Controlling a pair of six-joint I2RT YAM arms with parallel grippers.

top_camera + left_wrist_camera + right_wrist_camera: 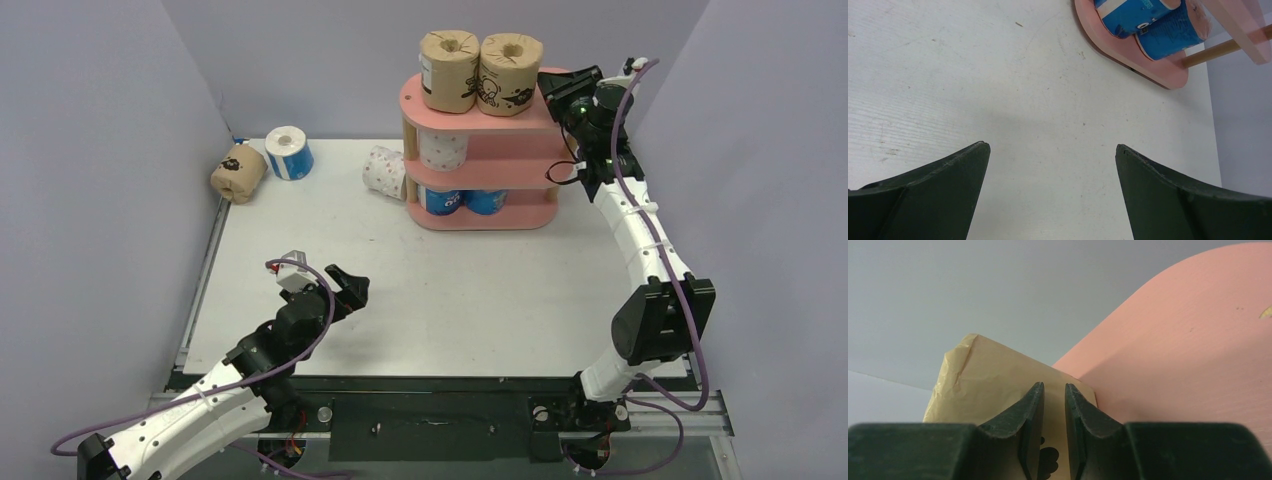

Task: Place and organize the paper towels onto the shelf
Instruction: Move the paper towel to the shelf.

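The pink shelf (530, 150) stands at the back of the table. Two brown rolls (449, 70) (510, 74) stand on its top board. A white pink-dotted roll (443, 150) is on the middle board, and two blue rolls (442, 200) (485, 202) are on the bottom board. Another white roll (383, 170) lies on the table against the shelf's left side. A brown roll (238, 173) and a blue roll (289, 152) lie at the far left. My right gripper (560, 85) is at the top board's right end, jaws nearly together and empty, just to the right of a brown roll (988, 380). My left gripper (352, 285) is open and empty over the table.
Grey walls close in the table on the left, back and right. The left wrist view shows bare white tabletop (998, 75), the bottom board (1128, 57) with both blue rolls (1133, 12), and a wooden post (1213, 52). The top board (1188, 340) fills the right part of the right wrist view.
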